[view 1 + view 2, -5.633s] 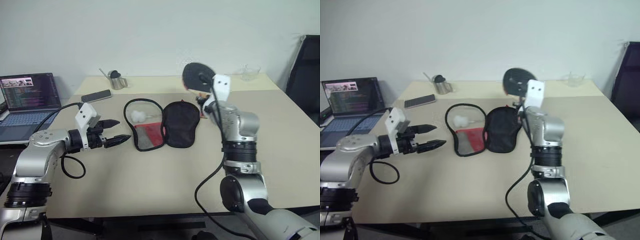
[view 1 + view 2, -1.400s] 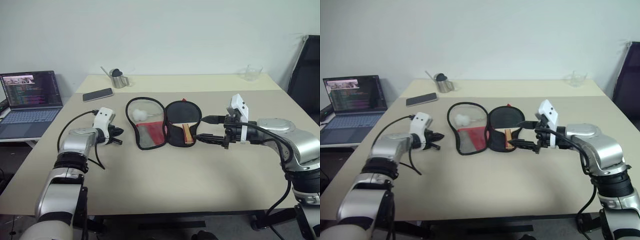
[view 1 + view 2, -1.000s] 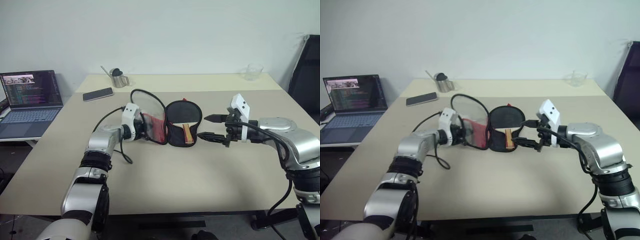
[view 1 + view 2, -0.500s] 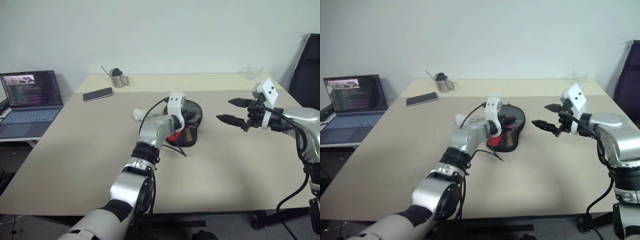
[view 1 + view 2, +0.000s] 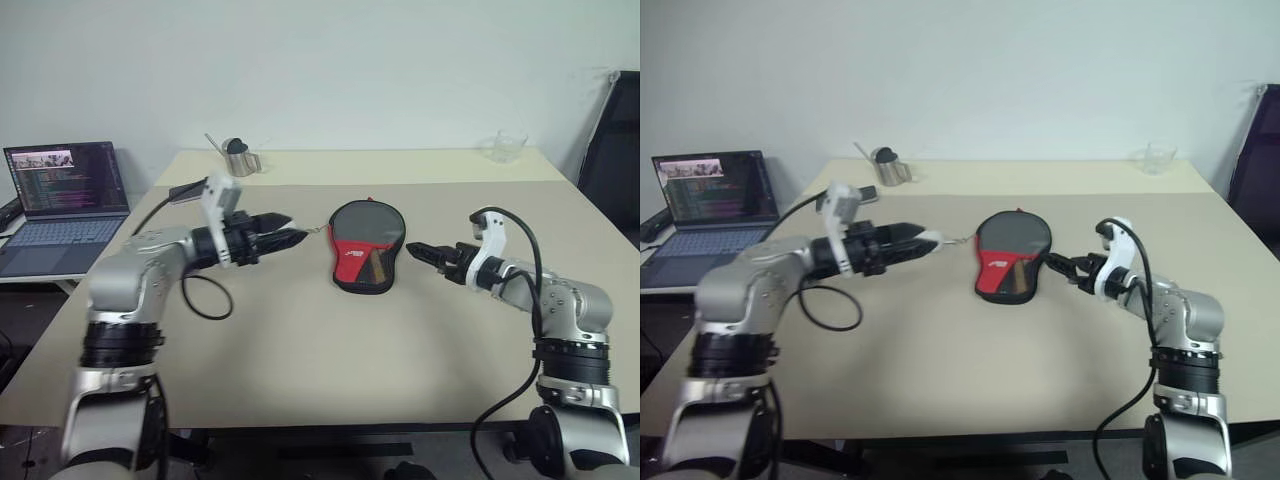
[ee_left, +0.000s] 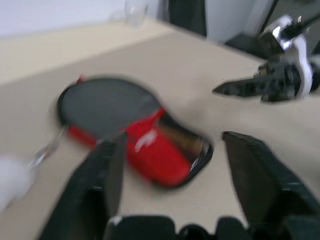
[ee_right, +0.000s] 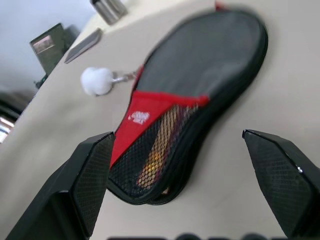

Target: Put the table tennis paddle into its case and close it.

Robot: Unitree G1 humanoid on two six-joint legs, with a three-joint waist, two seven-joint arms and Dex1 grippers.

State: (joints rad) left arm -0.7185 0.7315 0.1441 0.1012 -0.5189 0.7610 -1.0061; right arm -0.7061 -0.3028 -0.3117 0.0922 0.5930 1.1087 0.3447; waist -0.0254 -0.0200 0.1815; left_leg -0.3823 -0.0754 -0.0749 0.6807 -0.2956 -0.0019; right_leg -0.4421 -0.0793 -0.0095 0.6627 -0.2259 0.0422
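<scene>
The case [image 5: 365, 240] lies folded shut on the middle of the table, black top and red lower part with a mesh pocket facing up. The table tennis paddle is inside it; only its wooden handle [image 7: 156, 152] shows through the mesh. My left gripper [image 5: 288, 230] hovers to the left of the case, pointing at it, open and empty, its fingers [image 6: 252, 175] wide apart. My right gripper [image 5: 418, 250] is low over the table just right of the case, open, with nothing between its fingers [image 7: 90, 175]. Whether the zip is closed is not visible.
A small white lump [image 7: 97, 80] on a short chain lies at the case's left, near my left fingertips. A laptop [image 5: 65, 190] stands at far left, with a metal cup [image 5: 238, 158] and a glass bowl [image 5: 508, 145] at the back. A black chair [image 5: 612, 130] is at right.
The case's left half has been folded over the paddle. My left gripper let go, opened and drew back to the left. My right gripper came down close to the case's right edge.
</scene>
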